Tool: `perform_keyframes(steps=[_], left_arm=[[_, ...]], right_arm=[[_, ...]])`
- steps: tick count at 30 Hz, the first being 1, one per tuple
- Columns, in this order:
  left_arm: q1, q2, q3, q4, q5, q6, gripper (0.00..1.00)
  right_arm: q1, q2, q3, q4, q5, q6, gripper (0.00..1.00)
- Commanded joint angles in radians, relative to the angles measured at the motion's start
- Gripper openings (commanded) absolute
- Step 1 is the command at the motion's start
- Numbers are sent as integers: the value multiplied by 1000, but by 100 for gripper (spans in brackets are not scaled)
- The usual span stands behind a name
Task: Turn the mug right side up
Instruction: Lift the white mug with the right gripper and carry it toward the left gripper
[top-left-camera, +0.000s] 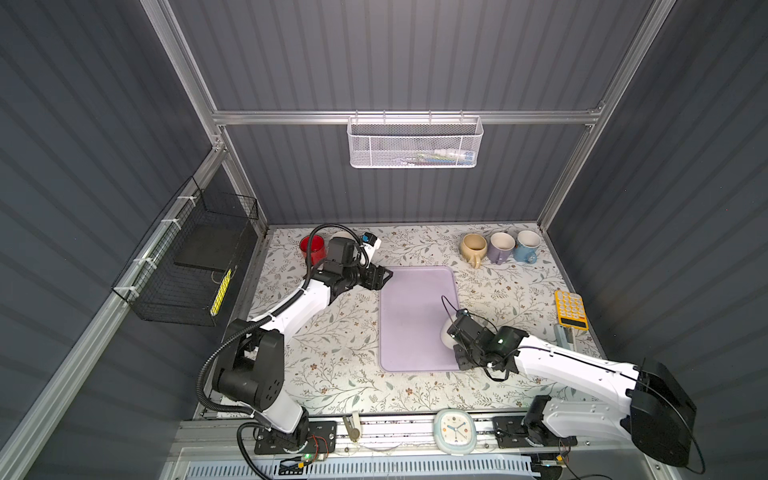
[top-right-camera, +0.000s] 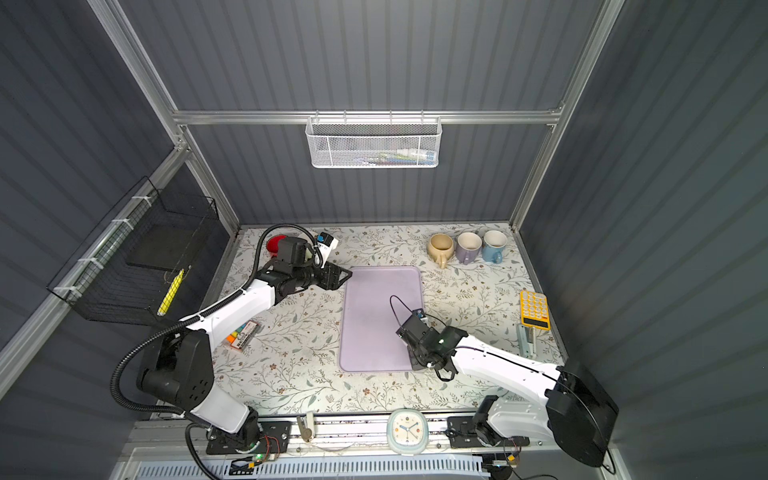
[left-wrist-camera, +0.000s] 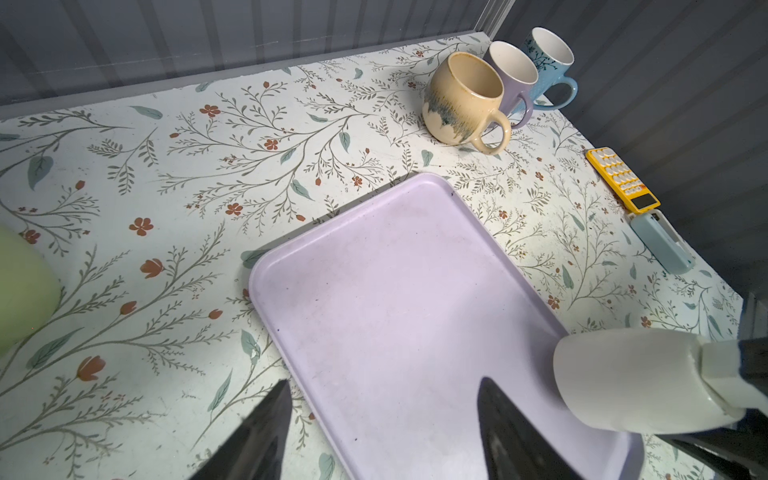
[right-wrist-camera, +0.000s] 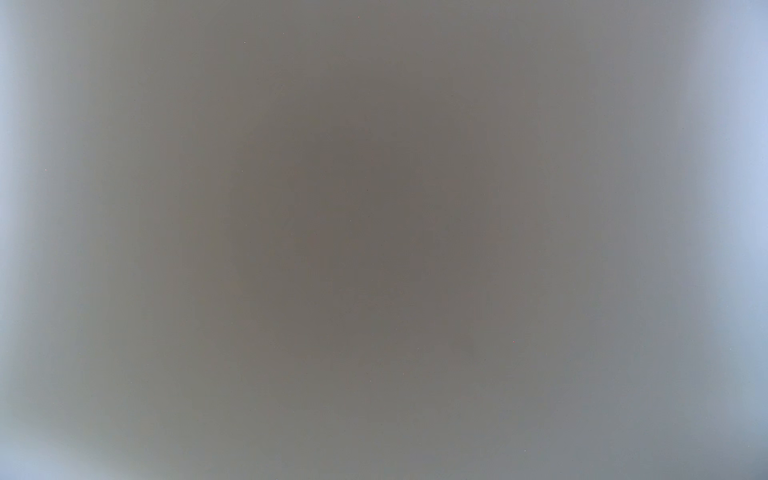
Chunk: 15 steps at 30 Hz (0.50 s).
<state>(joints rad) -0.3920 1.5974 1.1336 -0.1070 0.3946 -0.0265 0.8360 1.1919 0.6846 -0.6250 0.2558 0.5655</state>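
Note:
The mug (top-left-camera: 445, 332) is white and sits tipped on its side at the right edge of the lavender tray (top-left-camera: 409, 299). The left wrist view shows the mug (left-wrist-camera: 623, 382) low over the tray (left-wrist-camera: 395, 291), rounded end toward the tray's middle, mouth hidden. My right gripper (top-left-camera: 455, 338) is shut on the mug, its black fingers (left-wrist-camera: 752, 361) clamped at the mug's near end. The right wrist view is a grey blur. My left gripper (top-left-camera: 384, 276) hangs open and empty over the tray's far left corner; the left gripper (left-wrist-camera: 382, 382) has nothing between its fingers.
Cream (top-left-camera: 473, 247), purple (top-left-camera: 500, 247) and blue (top-left-camera: 527, 245) mugs stand upright at the back right. A red cup (top-left-camera: 311, 247) is behind the left arm. A yellow calculator (top-left-camera: 571, 309) and a stapler (top-left-camera: 565, 336) lie at the right edge, a clock (top-left-camera: 455, 430) at the front.

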Motion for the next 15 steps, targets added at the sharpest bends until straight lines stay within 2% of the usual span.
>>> perform_keyframes(steps=[1,7,15], left_arm=[[-1,19,-5,16,24,-3,70],[-1,19,8,17,36,-21,70],[-1,-5,10,19,54,-56,70]], right_arm=[[-54,-40,48,69,-8,-68,0],[-170,-48,88,177,-75,-165,0],[-313,17,162,323,-267,-257,0]])
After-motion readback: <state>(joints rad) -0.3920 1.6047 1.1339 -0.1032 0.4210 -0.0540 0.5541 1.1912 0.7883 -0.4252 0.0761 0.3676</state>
